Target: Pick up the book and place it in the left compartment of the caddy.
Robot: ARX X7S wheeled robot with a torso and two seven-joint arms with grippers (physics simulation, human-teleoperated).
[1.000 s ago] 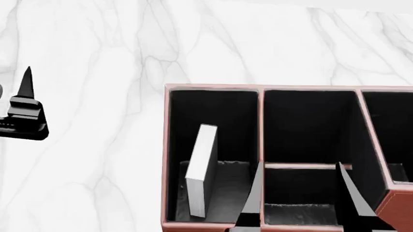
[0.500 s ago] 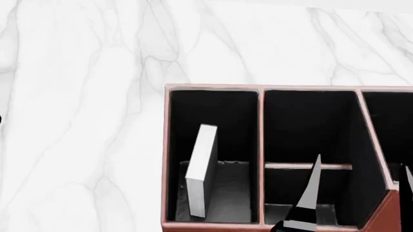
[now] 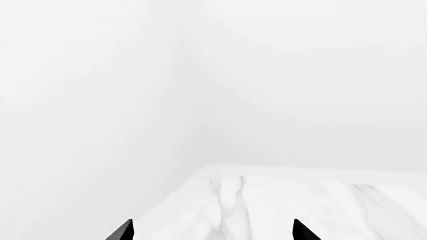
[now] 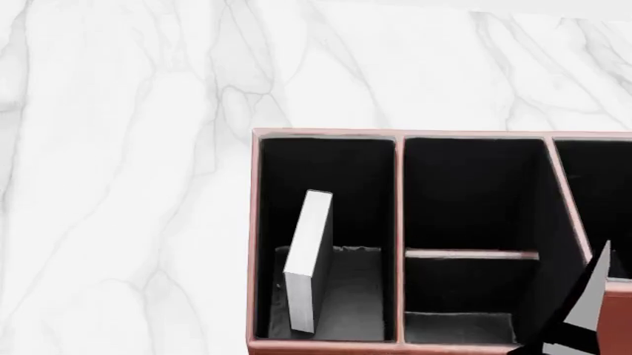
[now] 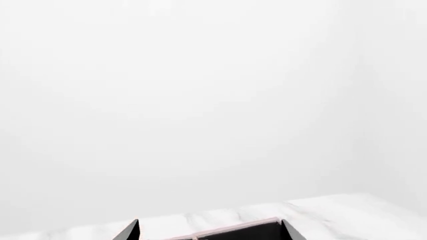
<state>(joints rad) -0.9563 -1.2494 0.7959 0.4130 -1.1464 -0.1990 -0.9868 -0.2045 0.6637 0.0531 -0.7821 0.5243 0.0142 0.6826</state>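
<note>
The book [image 4: 308, 259] stands on its edge inside the left compartment [image 4: 357, 296] of the reddish-brown caddy [image 4: 326, 134], clear of that bay's left wall with its white pages facing me. Nothing holds it. In the head view only one grey finger [image 4: 590, 296] of my right gripper shows, over the caddy's right part, well apart from the book. In the right wrist view the right gripper [image 5: 210, 232] is open, with a strip of the caddy's rim [image 5: 233, 231] far beyond it. My left gripper [image 3: 212, 232] is open over bare marble and is out of the head view.
The caddy rests on a white marble tabletop [image 4: 148, 148]. A cross wall [image 4: 472, 255] splits the middle bays, and a taller bay [image 4: 602, 200] lies at the right. Both wrist views look mostly at a plain white wall [image 3: 200, 75].
My right gripper has slid right, from over the middle bays to the caddy's right part. The left gripper has left the head view. The book has not moved.
</note>
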